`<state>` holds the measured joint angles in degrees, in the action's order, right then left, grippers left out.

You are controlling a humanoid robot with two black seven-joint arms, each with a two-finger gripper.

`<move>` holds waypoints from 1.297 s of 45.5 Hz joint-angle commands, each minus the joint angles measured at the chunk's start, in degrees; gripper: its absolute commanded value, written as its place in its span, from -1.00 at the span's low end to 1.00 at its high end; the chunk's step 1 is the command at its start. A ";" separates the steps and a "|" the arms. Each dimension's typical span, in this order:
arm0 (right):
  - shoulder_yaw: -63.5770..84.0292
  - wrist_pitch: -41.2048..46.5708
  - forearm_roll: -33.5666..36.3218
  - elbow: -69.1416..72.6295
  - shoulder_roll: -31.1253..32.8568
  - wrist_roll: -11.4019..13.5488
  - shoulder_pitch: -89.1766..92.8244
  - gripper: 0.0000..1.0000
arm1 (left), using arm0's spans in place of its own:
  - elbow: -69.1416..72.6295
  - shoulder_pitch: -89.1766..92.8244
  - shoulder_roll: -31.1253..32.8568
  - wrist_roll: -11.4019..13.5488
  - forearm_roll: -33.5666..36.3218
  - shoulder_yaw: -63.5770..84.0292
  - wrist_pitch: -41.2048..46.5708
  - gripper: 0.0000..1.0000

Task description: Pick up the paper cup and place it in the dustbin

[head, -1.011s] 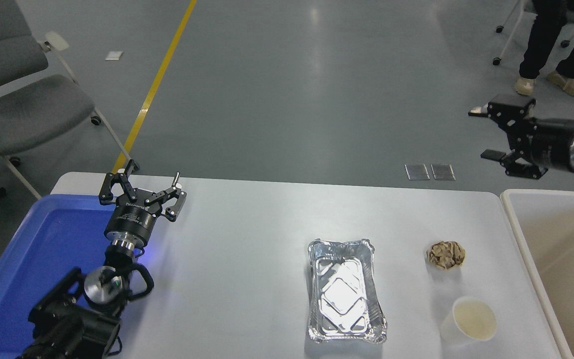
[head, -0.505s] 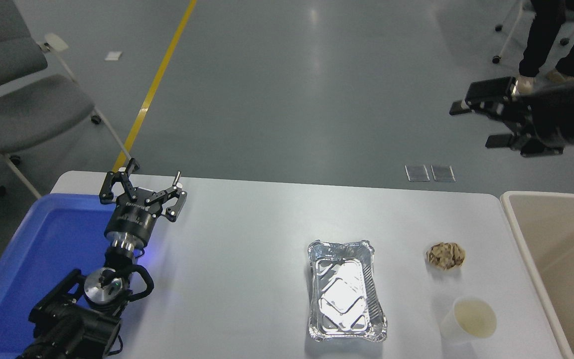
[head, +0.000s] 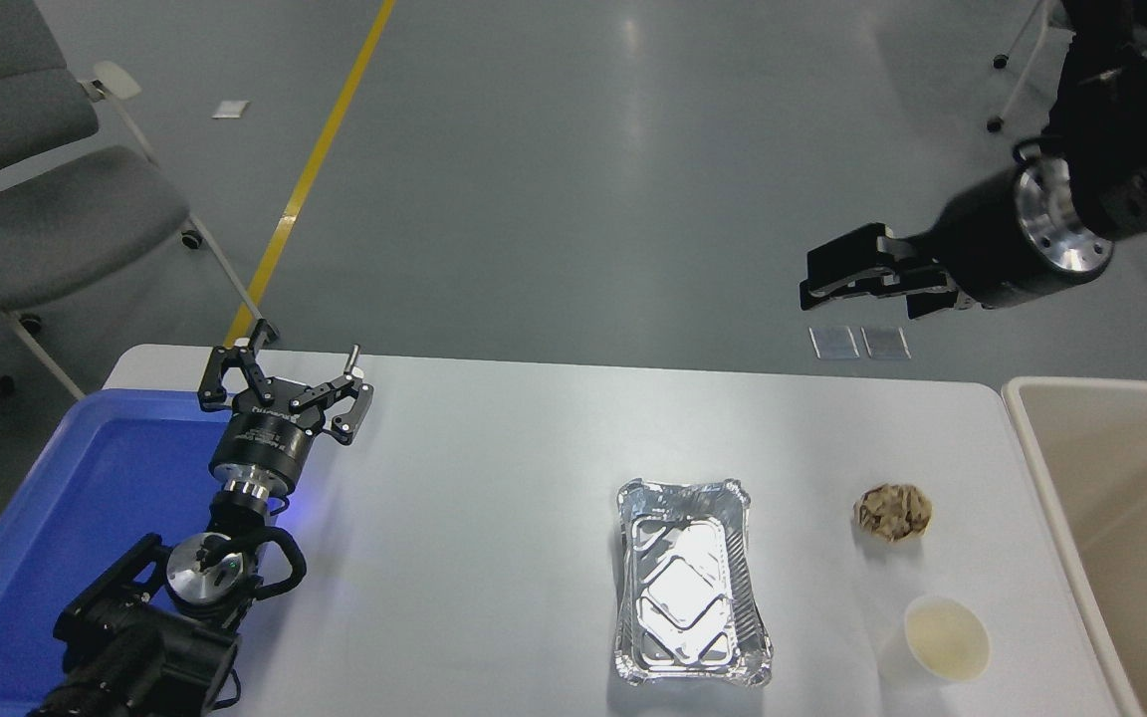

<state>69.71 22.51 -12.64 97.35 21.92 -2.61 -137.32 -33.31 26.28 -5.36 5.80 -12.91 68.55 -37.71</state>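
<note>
Reach is under way: over the last second my right pincer [head: 857, 279] has swung in from the right edge and now hangs high beyond the tabletop's [head: 494, 518] far edge, carrying nothing. Seen edge-on, its jaws look close together, but I cannot tell how far they are parted. That puts it nearer the line of the paper cup [head: 947, 639], which stands upright at the near right of the tabletop, just in front of the brown paper ball [head: 892, 512] and between the foil tray [head: 691, 583] and the dustbin [head: 1041, 468]. I judge the descent is not yet begun. My left pincer [head: 285, 383] is parked, open and empty, over the blue tray [head: 86, 498]. The dustbin is cut off at the right edge.
</note>
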 commanded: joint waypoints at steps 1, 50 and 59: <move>6.83 -0.01 -1.07 2.65 -3.03 -0.12 0.20 1.00 | 0.00 0.00 0.00 0.00 -0.01 0.00 0.00 0.98; 8.60 -17.68 -11.70 1.09 9.10 -0.12 33.07 1.00 | 0.00 0.00 0.00 0.00 -0.01 0.00 0.00 0.98; 5.08 -21.63 -12.14 -0.58 9.19 -0.12 39.05 1.00 | 0.00 0.00 0.00 0.00 -0.01 0.00 0.00 0.98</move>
<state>77.98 5.96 -23.27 98.59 30.63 -2.74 -105.78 -33.31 26.28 -5.36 5.80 -12.93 68.56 -37.74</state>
